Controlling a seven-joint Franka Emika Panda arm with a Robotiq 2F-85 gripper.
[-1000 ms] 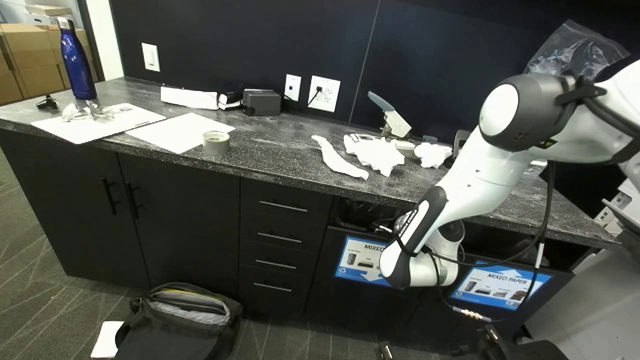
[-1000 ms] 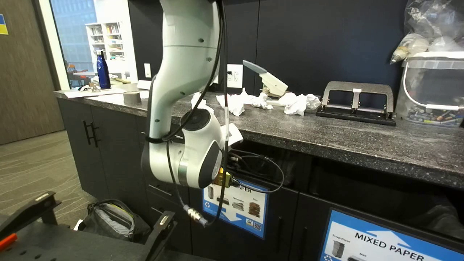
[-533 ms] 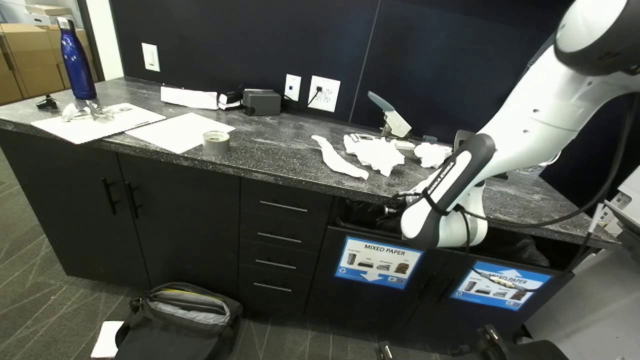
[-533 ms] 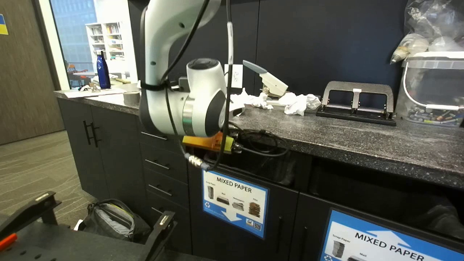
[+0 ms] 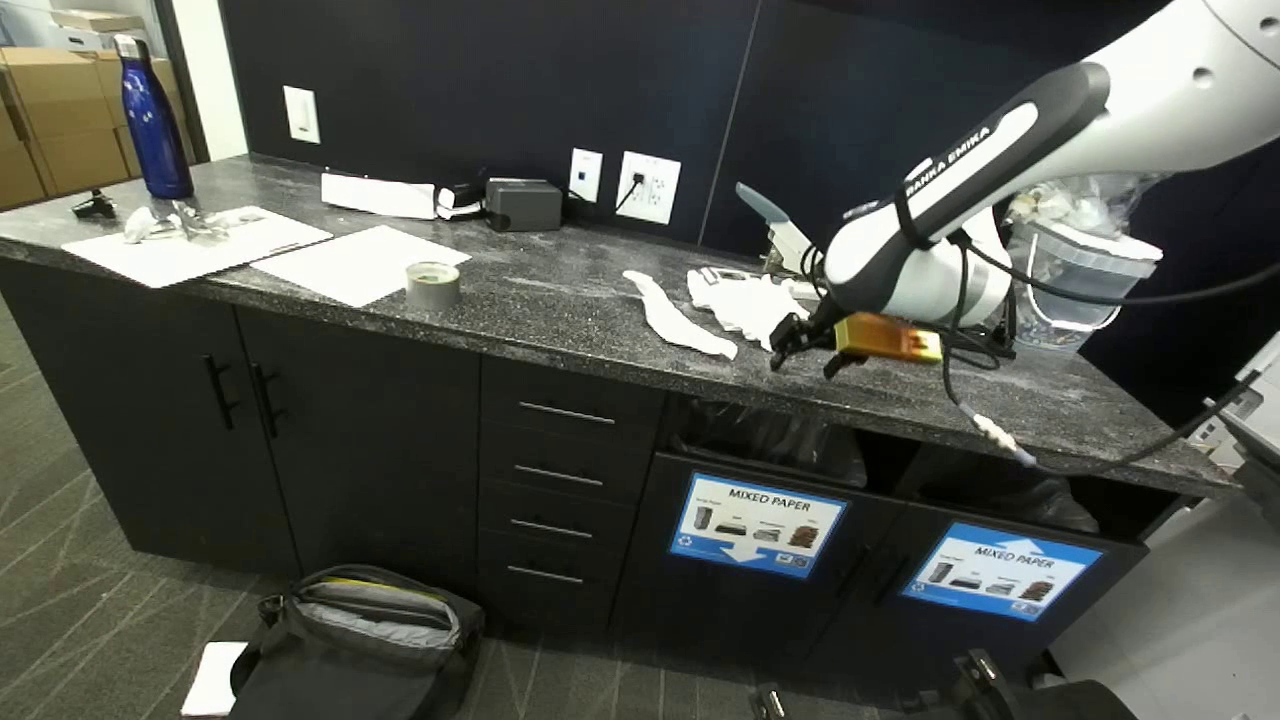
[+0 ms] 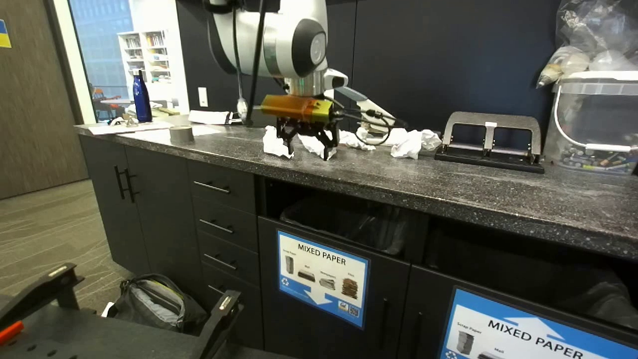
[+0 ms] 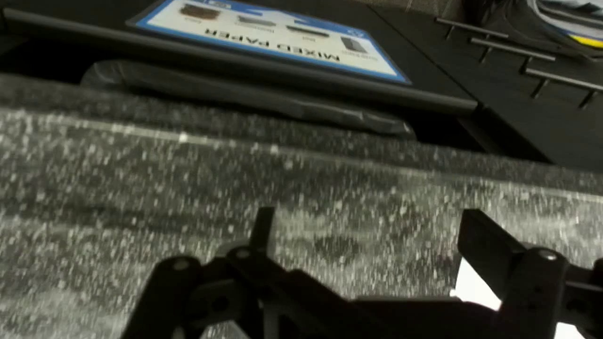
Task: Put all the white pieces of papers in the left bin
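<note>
The gripper (image 7: 366,225) is held spread and empty over the counter (image 6: 448,182), presumably so white paper scraps (image 6: 408,144) can be gripped for the left bin (image 6: 319,336)

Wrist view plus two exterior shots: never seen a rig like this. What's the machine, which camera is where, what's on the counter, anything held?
It's one robot arm ending in two-fingered jaws. Two cameras stand outside the robot, watching from different places; the wrist view comes from a camera on the arm, and there the MIXED PAPER sign reads upside down. On the dark speckled counter lie crumpled white papers, with a tape roll, flat white sheets and a blue bottle farther along, and a hole punch, clearest in an exterior view. Below is the left bin, where the papers should go. The jaws are spread open near the papers with nothing between them, so nothing is held.
</note>
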